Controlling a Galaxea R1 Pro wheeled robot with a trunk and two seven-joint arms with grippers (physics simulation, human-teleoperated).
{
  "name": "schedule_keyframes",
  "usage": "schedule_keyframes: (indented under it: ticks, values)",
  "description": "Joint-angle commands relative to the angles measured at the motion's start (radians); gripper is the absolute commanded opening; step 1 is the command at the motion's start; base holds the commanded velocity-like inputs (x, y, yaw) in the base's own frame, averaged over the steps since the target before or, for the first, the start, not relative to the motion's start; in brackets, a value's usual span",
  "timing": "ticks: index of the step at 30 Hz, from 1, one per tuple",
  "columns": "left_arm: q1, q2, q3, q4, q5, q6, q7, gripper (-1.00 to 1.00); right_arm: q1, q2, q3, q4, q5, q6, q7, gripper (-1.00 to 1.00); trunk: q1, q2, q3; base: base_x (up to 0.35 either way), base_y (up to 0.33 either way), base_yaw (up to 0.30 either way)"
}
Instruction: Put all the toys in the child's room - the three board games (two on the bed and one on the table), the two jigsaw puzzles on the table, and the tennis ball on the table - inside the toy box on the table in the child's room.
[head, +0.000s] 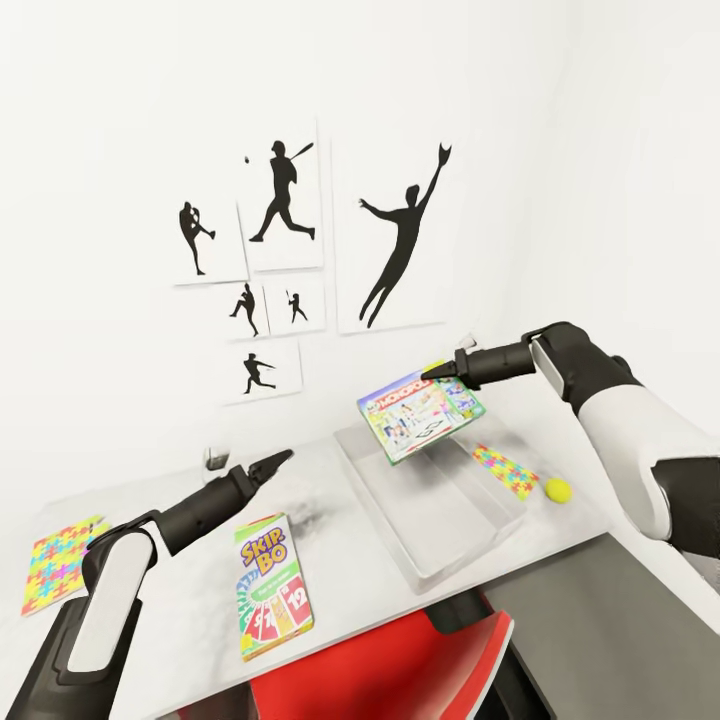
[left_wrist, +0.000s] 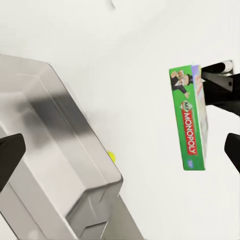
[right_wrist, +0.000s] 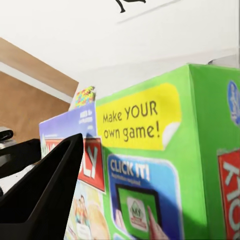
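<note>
My right gripper is shut on the far edge of a green Monopoly board game, holding it tilted above the light grey toy box on the table. The left wrist view shows the game edge-on beside the toy box. Up close, one finger lies against its printed face. My left gripper hovers open left of the box, over a Skip-Bo board game. One jigsaw puzzle lies far left, another right of the box beside the tennis ball.
A red chair stands at the table's near edge, below the toy box. Black sports silhouette pictures hang on the white wall behind. A small grey object sits at the back of the table.
</note>
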Motion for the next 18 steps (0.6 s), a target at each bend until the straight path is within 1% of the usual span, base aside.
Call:
schedule_keyframes:
  ticks: [1,8,11,12,16,18]
  values:
    - [-0.001,0.001,0.002,0.0,0.008,0.006,-0.003,1.0,0.0,0.001,0.003,0.0,0.004,0.005,0.005,-1.0,0.001,-0.002,-0.004,0.0,0.0,0.0]
    - [0.0,0.01,0.004,0.001,0.032,0.006,-0.004,1.0,0.001,0.006,0.002,0.001,0.017,0.0,-0.001,-1.0,0.001,-0.002,-0.013,0.0,0.0,0.0]
    - [0.001,0.014,0.009,0.001,0.048,0.007,-0.005,1.0,0.001,0.007,0.002,0.002,0.019,-0.001,-0.005,-1.0,0.001,-0.002,-0.018,0.0,0.0,0.0]
    - [0.001,0.014,0.009,0.001,0.048,0.007,-0.005,1.0,0.001,0.007,0.002,0.002,0.019,-0.001,-0.005,-1.0,0.001,-0.002,-0.019,0.0,0.0,0.0]
    - [0.004,0.016,0.028,0.004,0.075,0.007,-0.006,1.0,0.0,0.008,0.001,0.002,0.021,-0.001,-0.011,-1.0,0.001,-0.002,-0.026,0.0,0.0,0.0]
    - [0.004,0.016,0.033,0.005,0.081,0.007,-0.007,1.0,-0.001,0.008,0.001,0.002,0.021,-0.001,-0.013,-1.0,0.001,-0.002,-0.029,0.0,0.0,0.0]
